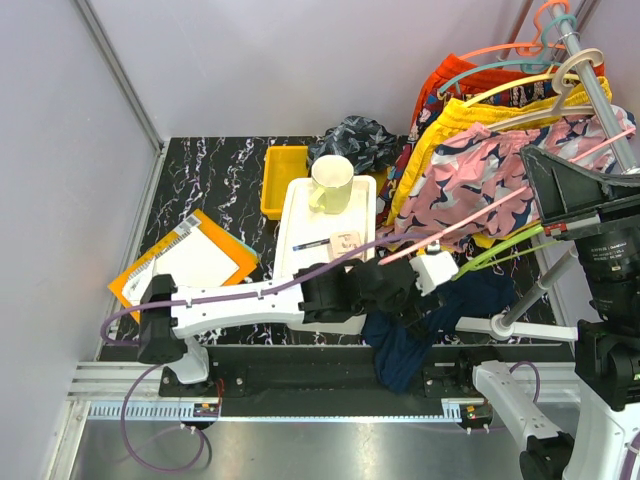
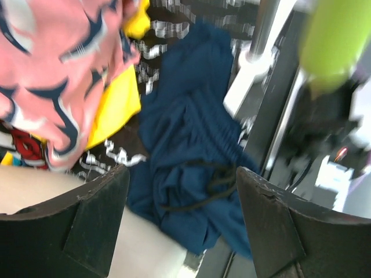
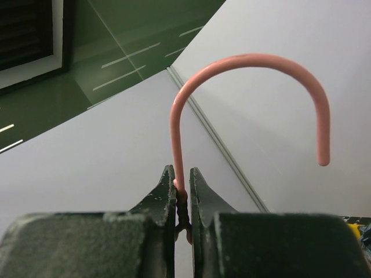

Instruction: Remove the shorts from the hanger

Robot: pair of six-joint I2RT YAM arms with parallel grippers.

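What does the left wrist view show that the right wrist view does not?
Only left wrist: the navy shorts lying crumpled, the floral pair, the yellow pair, and the open left pincer. Only right wrist: the right pincer shut on the pink hanger below its hook. Shared: no object; each shows just its own pincer.

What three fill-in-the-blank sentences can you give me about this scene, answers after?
The right gripper is shut on the hook of a ____ hanger.
The left gripper hangs ____ over the navy shorts.
The mug stands on the ____ tray.
Missing words: pink, open, white.
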